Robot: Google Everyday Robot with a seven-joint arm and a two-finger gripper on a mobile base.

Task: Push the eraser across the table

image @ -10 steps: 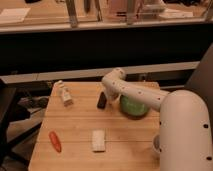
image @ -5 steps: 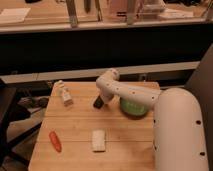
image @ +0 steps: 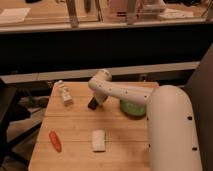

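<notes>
The white arm point(image: 150, 107) fills the right side of the camera view, its thick casing rising from the lower right corner and its slimmer forearm reaching leftward over the counter point(image: 75, 132) to an elbow-like bend near the far edge. From that bend the wrist turns down, and the jaws point(image: 95, 102) sit low over the far middle of the light wooden top, right at the dark eraser. Whether they are apart or together I cannot tell, as the wrist hides them.

The counter is a plank top with visible seams.

A green bowl point(image: 131, 109) sits to the right of the jaws, partly covered by the forearm that passes over it.

A pale whitish block point(image: 99, 140) lies nearer the viewer than the jaws, well apart from them, flat on the wood.

A small pale object point(image: 63, 93) stands to the left of the jaws, near the far left corner.

An orange-red carrot-like piece point(image: 54, 141) lies to the left and toward the viewer, well apart.

The eraser point(image: 92, 104), small and black, is right at the jaws.
</notes>
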